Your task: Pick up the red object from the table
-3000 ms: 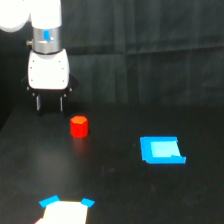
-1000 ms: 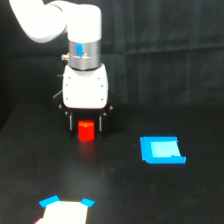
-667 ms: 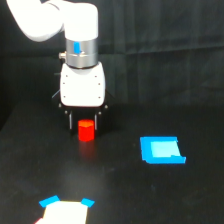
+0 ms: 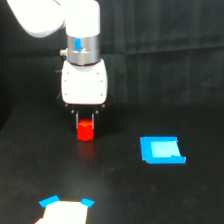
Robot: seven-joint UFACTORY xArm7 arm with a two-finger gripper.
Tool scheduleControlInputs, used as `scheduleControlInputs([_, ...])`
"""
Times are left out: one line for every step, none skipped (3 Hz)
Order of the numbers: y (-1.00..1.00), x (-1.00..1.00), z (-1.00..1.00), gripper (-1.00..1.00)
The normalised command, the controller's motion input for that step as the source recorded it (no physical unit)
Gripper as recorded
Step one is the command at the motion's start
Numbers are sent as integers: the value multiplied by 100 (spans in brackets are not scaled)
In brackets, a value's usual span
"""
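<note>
The red object (image 4: 85, 131) is a small red-orange stubby cylinder on the black table (image 4: 120, 195), left of centre in the exterior view. My gripper (image 4: 85, 120) hangs straight down over it from the white arm. Its two dark fingers (image 4: 77, 119) stand close against the red object's upper sides, so the gripper is shut on it. The object's lower part shows below the fingertips, at table level.
A flat blue rectangle (image 4: 161, 150) lies on the table to the exterior view's right of the red object. A blue-and-white patch (image 4: 65, 210) lies at the front left edge. The backdrop is black.
The arm came from the back left to above the red object and came down around it. In the last second the fingers closed inward onto it. The red object has shifted a little to the exterior view's right.
</note>
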Motion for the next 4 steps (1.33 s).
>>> scheduleControlInputs([-40, 73, 100, -76])
scheduleControlInputs([-21, 69, 100, -56])
scheduleControlInputs([-45, 39, 100, -79])
scheduleControlInputs([-6, -35, 100, -100])
